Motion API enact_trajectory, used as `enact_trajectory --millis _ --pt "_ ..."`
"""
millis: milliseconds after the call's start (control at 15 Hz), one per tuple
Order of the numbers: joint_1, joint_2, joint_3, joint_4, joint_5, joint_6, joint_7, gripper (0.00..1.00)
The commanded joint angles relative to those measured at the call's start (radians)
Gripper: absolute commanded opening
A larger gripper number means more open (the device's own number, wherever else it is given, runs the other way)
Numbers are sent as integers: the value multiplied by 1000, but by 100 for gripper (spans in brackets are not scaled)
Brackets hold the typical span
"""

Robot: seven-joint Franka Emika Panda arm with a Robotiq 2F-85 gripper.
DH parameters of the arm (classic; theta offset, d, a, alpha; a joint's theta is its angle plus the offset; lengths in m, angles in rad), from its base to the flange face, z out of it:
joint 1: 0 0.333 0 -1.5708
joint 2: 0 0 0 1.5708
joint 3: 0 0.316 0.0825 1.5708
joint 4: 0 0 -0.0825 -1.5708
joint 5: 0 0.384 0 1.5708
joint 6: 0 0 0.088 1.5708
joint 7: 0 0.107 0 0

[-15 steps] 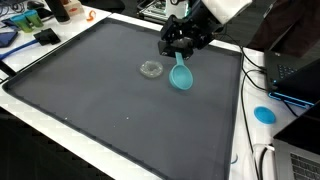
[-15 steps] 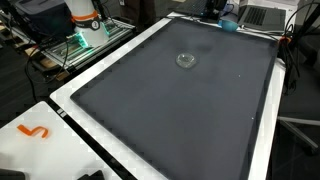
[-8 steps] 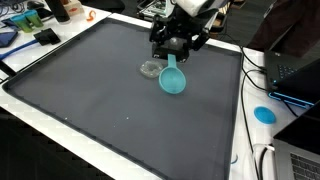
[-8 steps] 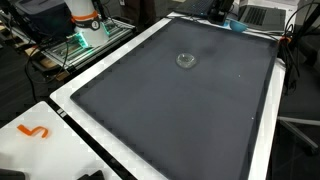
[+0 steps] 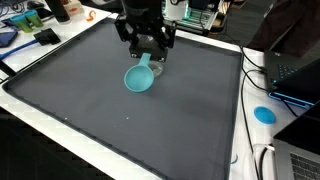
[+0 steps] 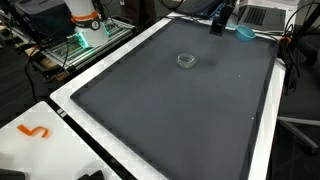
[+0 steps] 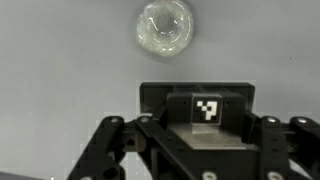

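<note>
In both exterior views my gripper hangs over the far part of a dark grey mat. It is shut on the handle of a teal scoop, whose bowl hangs below the fingers. A small clear round dish lies on the mat; from the other side its rim just shows behind the scoop. In the wrist view the clear dish lies just ahead of the gripper, which clamps a black block with a black-and-white marker.
A white border frames the mat. An orange hook lies on a separate white surface beside it. A blue disc, a laptop and cables sit beside one edge; clutter and another robot base stand off the far corners.
The gripper has carried the teal scoop leftward across the mat in an exterior view, from beside the clear dish to in front of it. The dish has not moved.
</note>
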Motion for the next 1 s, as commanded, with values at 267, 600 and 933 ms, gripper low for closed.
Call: enact_trajectory --millis 267,600,933 --pt "-175 -59 -10 -142 333 219 -63 28" --pt "-295 -135 4 -329 575 335 -242 28" --pt "-371 -215 -10 -506 806 383 -487 28"
